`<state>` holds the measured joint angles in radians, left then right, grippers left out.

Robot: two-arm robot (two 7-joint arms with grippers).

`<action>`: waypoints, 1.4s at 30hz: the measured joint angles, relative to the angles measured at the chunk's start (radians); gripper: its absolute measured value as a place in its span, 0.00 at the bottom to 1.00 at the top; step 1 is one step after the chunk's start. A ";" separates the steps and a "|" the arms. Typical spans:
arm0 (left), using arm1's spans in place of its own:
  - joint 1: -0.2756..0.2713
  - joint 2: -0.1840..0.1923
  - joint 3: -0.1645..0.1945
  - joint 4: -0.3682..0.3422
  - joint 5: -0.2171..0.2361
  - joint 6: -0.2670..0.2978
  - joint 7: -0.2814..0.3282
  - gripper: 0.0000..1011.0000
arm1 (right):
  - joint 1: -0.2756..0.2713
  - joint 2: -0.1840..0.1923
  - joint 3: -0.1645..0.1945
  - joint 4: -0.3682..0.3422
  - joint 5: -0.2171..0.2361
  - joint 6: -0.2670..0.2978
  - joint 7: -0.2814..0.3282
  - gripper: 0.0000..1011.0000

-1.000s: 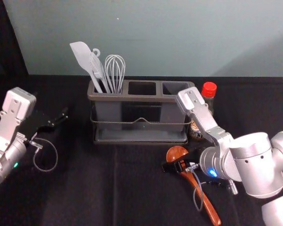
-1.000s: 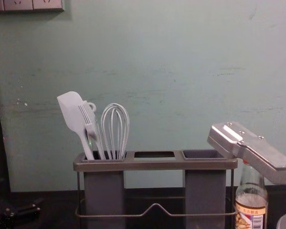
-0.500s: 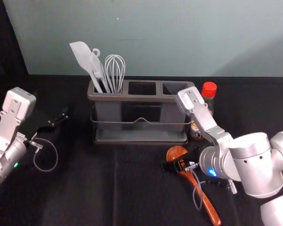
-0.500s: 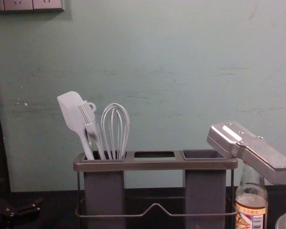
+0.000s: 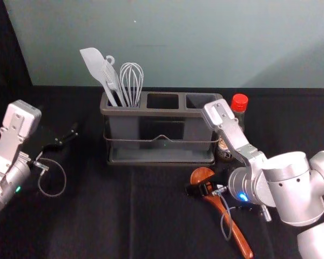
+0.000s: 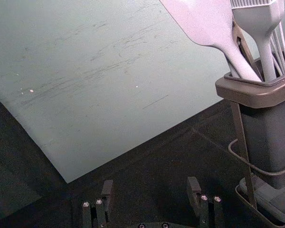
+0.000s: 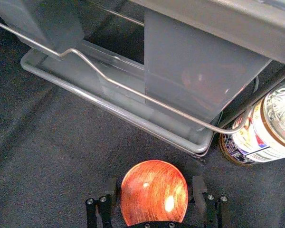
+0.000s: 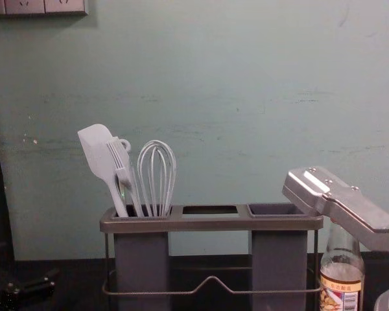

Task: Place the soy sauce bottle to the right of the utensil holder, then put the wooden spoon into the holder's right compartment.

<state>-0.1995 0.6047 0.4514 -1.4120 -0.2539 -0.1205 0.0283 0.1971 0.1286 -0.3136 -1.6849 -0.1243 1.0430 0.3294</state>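
Note:
The wooden spoon (image 5: 238,237) lies on the black cloth in front of the holder's right end, bowl toward the holder. My right gripper (image 5: 201,190) is low over it near the bowl. In the right wrist view the gripper (image 7: 155,191) is open, with the spoon's bowl (image 7: 154,192) between its fingers. The soy sauce bottle (image 5: 239,108) stands upright just right of the utensil holder (image 5: 161,113), partly behind my right arm; its label shows in the chest view. My left gripper (image 5: 65,139) hangs left of the holder; its wrist view shows the gripper (image 6: 150,192) open and empty.
A spatula (image 5: 93,66), a brush and a whisk (image 5: 132,81) stand in the holder's left compartment. Its middle and right compartments look empty. A wall (image 5: 205,43) rises behind the table. The right arm's upper link reaches close to the holder's right corner.

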 joint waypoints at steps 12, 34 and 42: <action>0.000 0.000 0.000 0.000 0.000 0.000 0.000 0.99 | -0.003 -0.007 -0.001 0.009 -0.033 -0.007 0.004 0.83; 0.000 0.000 0.000 0.000 0.000 0.000 0.000 0.99 | -0.207 0.102 0.017 -0.341 -0.053 -0.161 0.088 0.83; 0.000 0.000 0.000 0.000 0.000 0.000 0.000 0.99 | -0.374 0.115 0.110 -0.452 0.009 -0.474 0.072 0.83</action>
<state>-0.1995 0.6047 0.4514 -1.4120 -0.2539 -0.1205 0.0283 -0.1771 0.2440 -0.2033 -2.1365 -0.1153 0.5689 0.4011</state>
